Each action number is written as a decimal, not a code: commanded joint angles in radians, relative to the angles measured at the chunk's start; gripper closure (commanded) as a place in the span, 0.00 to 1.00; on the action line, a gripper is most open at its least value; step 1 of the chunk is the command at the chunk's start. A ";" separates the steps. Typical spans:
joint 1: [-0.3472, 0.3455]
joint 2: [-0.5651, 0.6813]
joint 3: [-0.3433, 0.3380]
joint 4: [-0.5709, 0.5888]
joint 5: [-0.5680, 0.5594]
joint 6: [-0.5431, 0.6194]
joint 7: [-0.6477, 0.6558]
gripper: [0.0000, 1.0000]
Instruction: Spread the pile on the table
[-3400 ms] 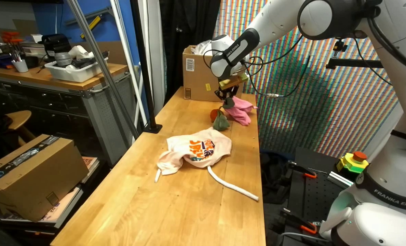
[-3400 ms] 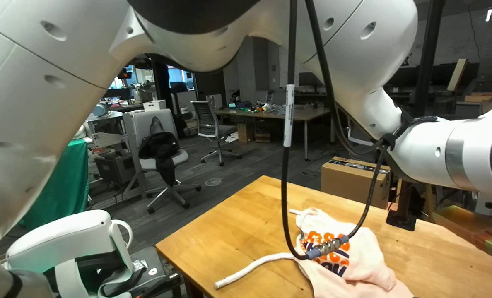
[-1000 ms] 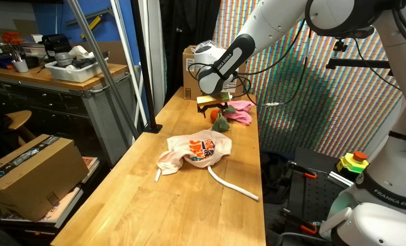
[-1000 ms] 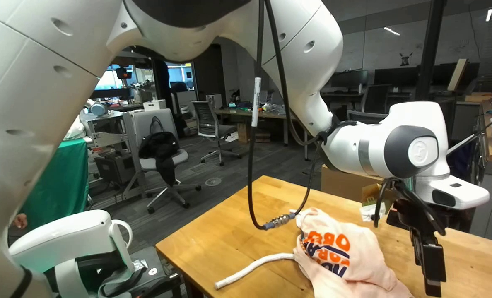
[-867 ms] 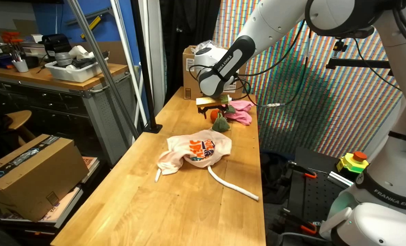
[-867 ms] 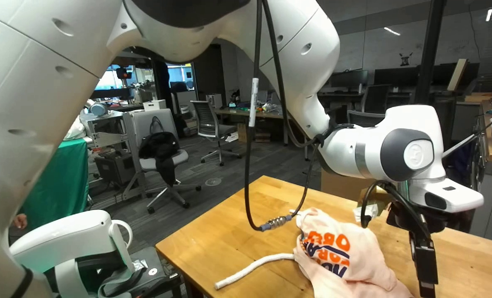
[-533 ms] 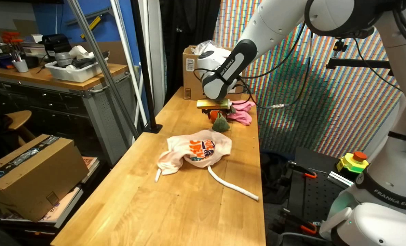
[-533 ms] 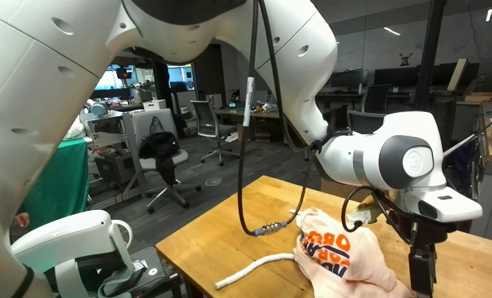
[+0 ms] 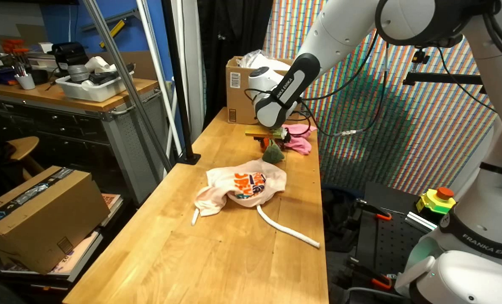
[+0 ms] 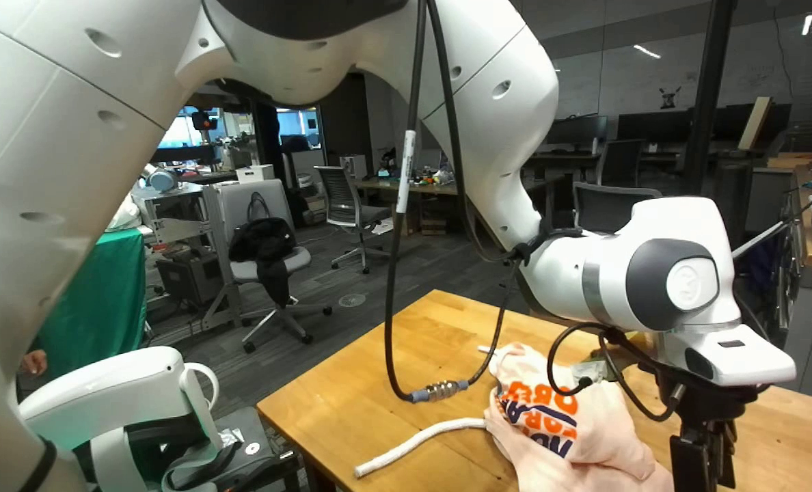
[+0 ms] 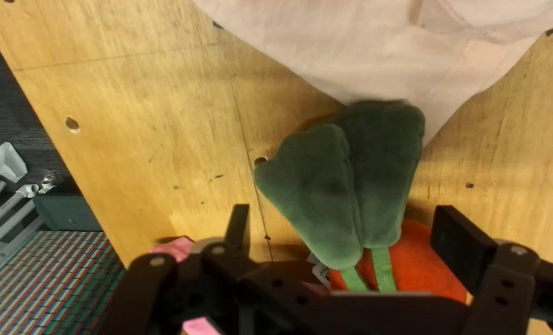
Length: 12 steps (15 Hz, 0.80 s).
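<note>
The pile lies strung out along the table (image 9: 217, 261). Its cream cloth with orange print (image 9: 244, 183) is nearest the middle, a white cord (image 9: 289, 231) coming out from under it in both exterior views. Behind it, a plush piece with dark green leaves (image 11: 313, 190) and an orange body (image 11: 421, 260) rests by the pink cloth (image 9: 299, 143). My gripper (image 11: 344, 230) is open low over this plush piece. In the wrist view the leaves and orange body show between its fingers, neither visibly gripped. The gripper's base hides part of the orange body.
A brown cardboard box (image 9: 238, 97) stands at the table's far end behind the arm. A black post (image 9: 179, 84) is fixed at one long edge. The arm's cable (image 10: 440, 391) hangs low in front of the cream cloth.
From beside the pink cloth, my gripper has shifted over to the orange and green plush piece, then come down around it during the last second. The cream cloth and cord have stayed put.
</note>
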 commanded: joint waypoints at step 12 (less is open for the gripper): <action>-0.005 0.133 -0.031 0.146 -0.047 0.030 0.052 0.00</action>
